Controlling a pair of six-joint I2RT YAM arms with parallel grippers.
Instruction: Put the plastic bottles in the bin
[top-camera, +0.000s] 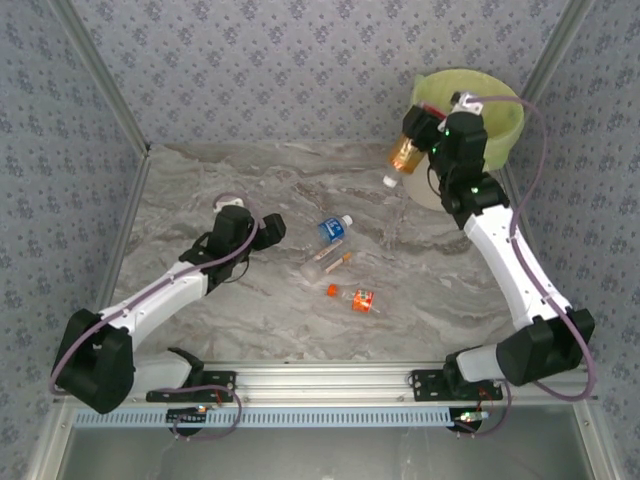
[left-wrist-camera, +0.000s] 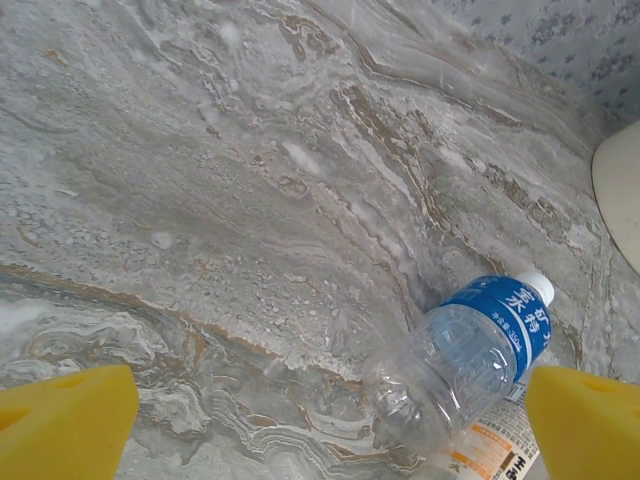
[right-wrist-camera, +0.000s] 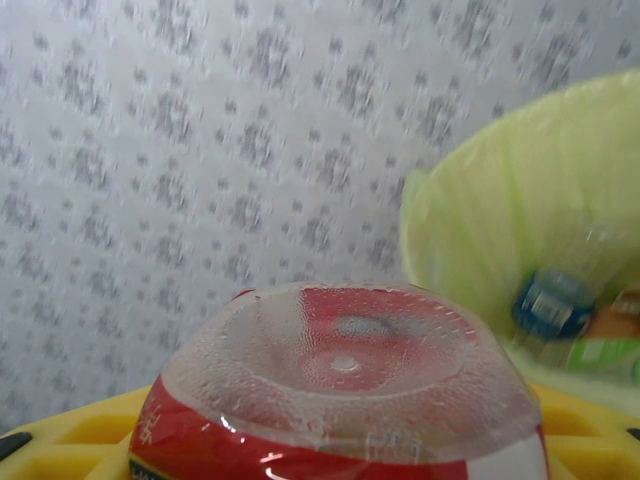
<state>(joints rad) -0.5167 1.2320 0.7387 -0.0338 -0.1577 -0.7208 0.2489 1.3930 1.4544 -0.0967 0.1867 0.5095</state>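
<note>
At the left of the table, the left gripper hovers low, jaws spread wide and empty. Its wrist view shows the yellow fingers well apart; the blue-labelled bottle lies on its side near the right-hand one, cap pointing away. It rests against a second bottle with an orange-and-white label, cut off by the frame edge.

Mid-table, an orange-labelled bottle lies nearer the arms. The small orange item at its left end is its own cap.

To the right, the right gripper pinches the held bottle, cap downward, at the near-left rim of the bin.

Judgement: the step in hand is the drop. The bottle appears beside the rim rather than squarely over the mouth; carry it further over the opening before parting the jaws, lest it strike the rim and fall to the table.

Obscured: in the right wrist view the bottle's base covers the finger contact; the bin contents are blurred, though a blue-labelled shape can be made out.
</note>
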